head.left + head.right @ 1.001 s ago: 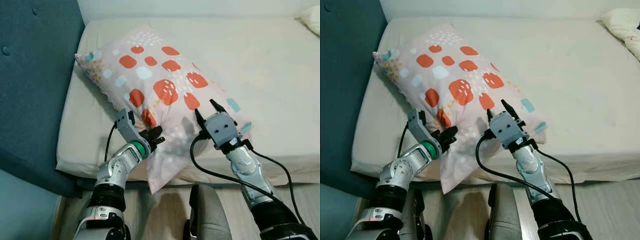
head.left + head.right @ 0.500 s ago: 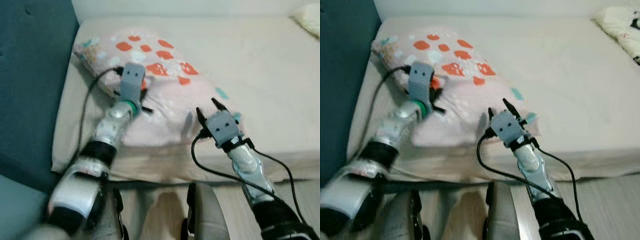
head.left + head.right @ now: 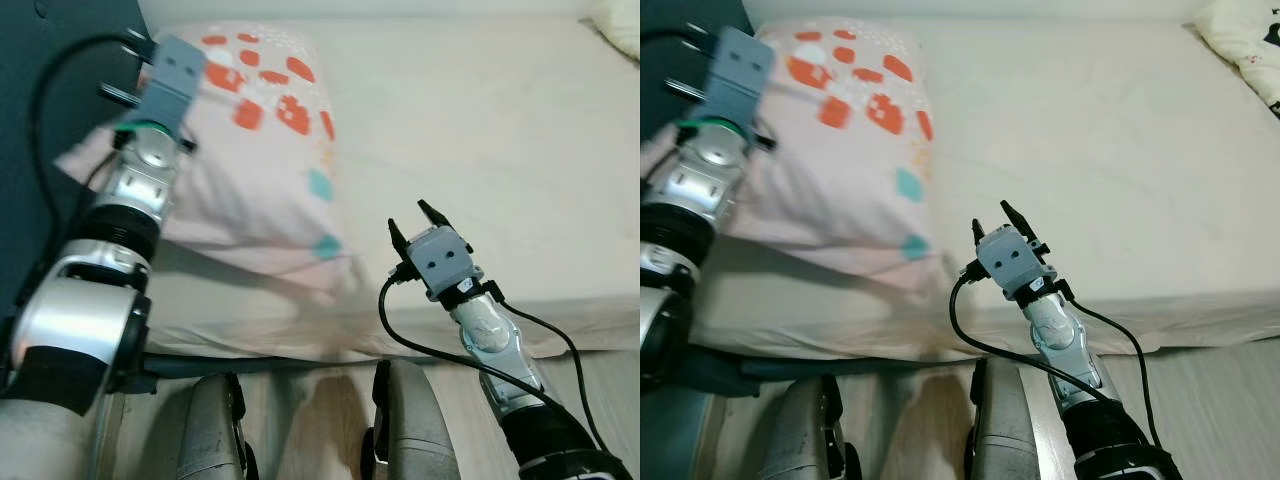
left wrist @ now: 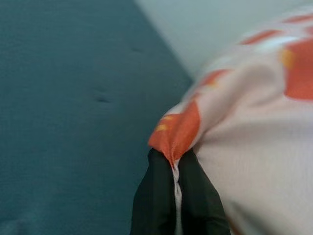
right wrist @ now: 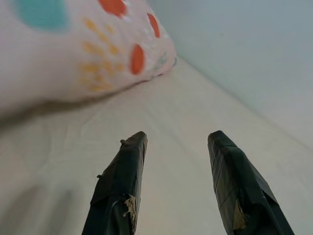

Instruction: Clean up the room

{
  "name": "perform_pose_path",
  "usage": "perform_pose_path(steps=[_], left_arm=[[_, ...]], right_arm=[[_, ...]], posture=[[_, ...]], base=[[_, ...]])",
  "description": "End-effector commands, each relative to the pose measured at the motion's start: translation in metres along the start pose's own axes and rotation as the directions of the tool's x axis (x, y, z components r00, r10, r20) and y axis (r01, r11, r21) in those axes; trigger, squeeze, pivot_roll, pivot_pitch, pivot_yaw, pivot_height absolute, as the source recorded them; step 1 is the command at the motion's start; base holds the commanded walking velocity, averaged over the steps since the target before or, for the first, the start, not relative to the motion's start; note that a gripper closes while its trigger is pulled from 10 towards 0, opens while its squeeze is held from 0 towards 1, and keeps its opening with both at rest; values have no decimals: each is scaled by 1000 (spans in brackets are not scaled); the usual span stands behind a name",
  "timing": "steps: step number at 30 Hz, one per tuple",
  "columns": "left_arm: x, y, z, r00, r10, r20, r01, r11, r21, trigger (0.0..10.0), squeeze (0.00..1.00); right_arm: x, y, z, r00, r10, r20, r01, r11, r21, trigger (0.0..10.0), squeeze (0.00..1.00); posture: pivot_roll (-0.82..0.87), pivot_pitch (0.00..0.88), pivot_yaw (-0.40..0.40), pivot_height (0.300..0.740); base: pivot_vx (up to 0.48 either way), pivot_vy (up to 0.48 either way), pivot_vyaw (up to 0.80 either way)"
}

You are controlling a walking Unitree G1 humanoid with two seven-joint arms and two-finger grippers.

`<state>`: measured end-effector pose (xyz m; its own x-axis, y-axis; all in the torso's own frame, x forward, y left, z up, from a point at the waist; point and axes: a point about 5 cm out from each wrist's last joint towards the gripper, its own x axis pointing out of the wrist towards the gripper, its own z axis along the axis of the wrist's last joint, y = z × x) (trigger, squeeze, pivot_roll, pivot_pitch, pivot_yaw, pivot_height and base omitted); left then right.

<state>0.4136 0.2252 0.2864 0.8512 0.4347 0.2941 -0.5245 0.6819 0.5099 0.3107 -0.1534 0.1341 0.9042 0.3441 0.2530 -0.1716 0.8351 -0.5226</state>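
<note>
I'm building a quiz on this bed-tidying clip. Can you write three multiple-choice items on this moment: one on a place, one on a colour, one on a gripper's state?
1. Where does the patterned pillow lie?
A. On the floor
B. At the robot's left side of the mattress, by the blue headboard
C. At the mattress's right edge

2. What colour are the pillow's biggest spots?
A. Orange-red
B. Purple
C. Black

3. How is the left gripper?
A. Open above the mattress
B. Shut on nothing
C. Shut on an edge of the pillow

Answers: 1 B, the pillow sits next to the headboard in both eye views. 2 A, orange-red blotches stand out among small teal ones. 3 C, the left wrist view shows fabric pinched between the fingers, while the right gripper is the open one.
</note>
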Motion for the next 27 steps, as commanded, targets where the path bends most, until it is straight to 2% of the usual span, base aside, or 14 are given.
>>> perform_pose_path(steps=[1,4,5,8,11,12,13,15,16,17,18,20,23,27], left_arm=[[6,18,9,992,118,48,-117,993,-16,10000,0],[6,26,2,984,173,42,-172,985,-19,10000,0],[4,27,-9,980,199,19,-199,980,-25,10000,0],[-1,22,-20,982,188,-4,-188,982,-27,10000,0],[-17,4,-43,990,137,-26,-137,990,-11,10000,0],[-29,-5,-54,995,96,-30,-96,995,2,10000,0],[-29,-5,-54,995,96,-30,-96,995,2,10000,0],[-54,-17,-70,999,28,-29,-28,999,18,10000,0],[-54,-17,-70,999,28,-29,-28,999,18,10000,0],[-67,-20,-76,1000,-2,-26,3,1000,24,10000,0],[-67,-20,-76,1000,-2,-26,3,1000,24,10000,0],[-84,-20,-83,1000,-25,-15,26,999,39,10000,0],[-92,-16,-86,1000,-19,0,19,998,56,10000,0],[-91,-6,-88,1000,27,6,-27,997,67,10000,0]], right_arm=[[-3,1,-4,1000,-1,-23,1,1000,10,10000,0],[-3,3,-4,1000,1,-23,-1,1000,13,10000,0],[-4,4,-4,1000,2,-23,-2,1000,15,10000,0],[-4,4,-4,1000,2,-25,-1,1000,17,10000,0],[-6,5,-5,1000,8,-29,-7,1000,19,10000,0],[-7,5,-5,999,9,-31,-9,1000,19,10000,0],[-7,5,-5,999,9,-31,-9,1000,19,10000,0],[-7,5,-6,999,13,-35,-12,1000,20,10000,0],[-7,5,-6,999,13,-35,-12,1000,20,10000,0],[-7,5,-7,999,16,-36,-15,1000,21,10000,0],[-7,5,-7,999,16,-36,-15,1000,21,10000,0],[-6,7,-7,999,22,-36,-21,999,25,10000,0],[-5,9,-7,999,26,-35,-25,999,28,10000,0],[-3,10,-6,999,30,-33,-29,999,31,10000,0]], posture=[[-53,100,41,579],[-53,101,44,579],[-51,102,44,579],[-49,106,44,579],[-47,108,44,579],[-42,109,45,579],[-42,109,45,579],[-35,110,42,579],[-35,110,42,579],[-30,109,40,579],[-30,109,40,579],[-19,104,41,579],[-19,103,40,579],[-13,93,39,579]], base=[[0,0,0],[0,0,0],[0,0,0],[0,0,0],[0,0,0],[0,0,0],[0,0,0],[0,0,0],[0,0,0],[0,0,0],[0,0,0],[0,0,0],[0,0,0],[0,0,0]])
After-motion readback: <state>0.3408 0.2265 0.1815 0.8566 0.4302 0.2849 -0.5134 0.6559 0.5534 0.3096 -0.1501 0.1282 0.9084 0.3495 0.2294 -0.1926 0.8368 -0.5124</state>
